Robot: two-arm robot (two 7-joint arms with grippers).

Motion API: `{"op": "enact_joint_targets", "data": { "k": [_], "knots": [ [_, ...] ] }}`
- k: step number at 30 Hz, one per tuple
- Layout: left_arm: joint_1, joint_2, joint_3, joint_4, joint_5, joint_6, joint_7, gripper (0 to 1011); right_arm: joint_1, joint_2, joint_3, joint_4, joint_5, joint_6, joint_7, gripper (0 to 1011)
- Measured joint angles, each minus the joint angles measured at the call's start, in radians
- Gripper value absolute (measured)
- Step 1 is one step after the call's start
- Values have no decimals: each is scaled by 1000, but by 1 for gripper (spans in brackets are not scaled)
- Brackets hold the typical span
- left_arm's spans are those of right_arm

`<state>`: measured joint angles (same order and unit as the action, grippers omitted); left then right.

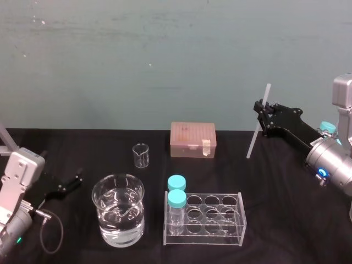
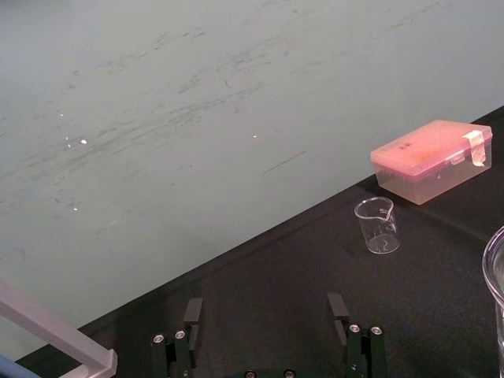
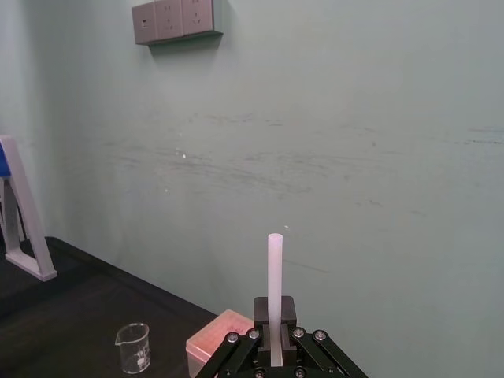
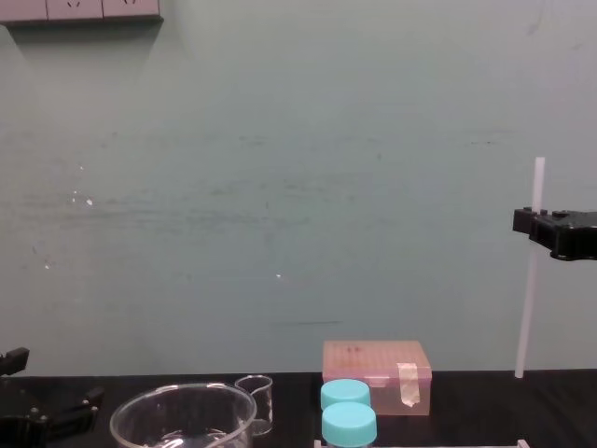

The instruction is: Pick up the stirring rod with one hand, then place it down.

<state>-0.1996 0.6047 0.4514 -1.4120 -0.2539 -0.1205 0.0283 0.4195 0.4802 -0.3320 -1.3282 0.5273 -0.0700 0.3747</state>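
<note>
Pale green plaster, scuffed with faint grey streaks, makes up the wall [image 1: 165, 55] behind the whole bench, and a grey socket plate [image 3: 175, 20] sits high on it. Below it a matt black cloth [image 1: 275, 181] covers the table from edge to edge.

On the cloth, the clear plastic rack [image 1: 212, 220] stands near the front, right of centre. Just to its left is the wide glass beaker of water [image 1: 118, 216], more than half full. A pink box [image 1: 192, 139] with a strip of tape on its lid sits at the back of the table, close to the wall.

The right gripper [image 1: 262, 111] is raised above the table's right side. Its jaws are closed on the stirring rod [image 1: 254, 137], pinching it well above its middle. The rod hangs nearly upright, with its top leaning slightly to the right. In the chest view its lower end [image 4: 528, 299] appears to hang clear of the cloth.

The left gripper [image 1: 69, 184] lies low at the table's left edge. Its two fingers [image 2: 339, 307] are spread well apart with nothing between them.

Two blue-capped bottles [image 1: 176, 192] stand in the rack's left-hand column. A small beaker [image 1: 141, 155], empty, sits behind the big one and left of the pink box.
</note>
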Motion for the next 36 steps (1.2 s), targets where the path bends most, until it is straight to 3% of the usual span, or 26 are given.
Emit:
{"op": "enact_joint_targets", "data": {
  "k": [36],
  "knots": [
    [0, 0, 0, 0, 0, 0, 0, 1005, -2, -4, 7, 2, -9, 4, 7, 72]
  ]
}}
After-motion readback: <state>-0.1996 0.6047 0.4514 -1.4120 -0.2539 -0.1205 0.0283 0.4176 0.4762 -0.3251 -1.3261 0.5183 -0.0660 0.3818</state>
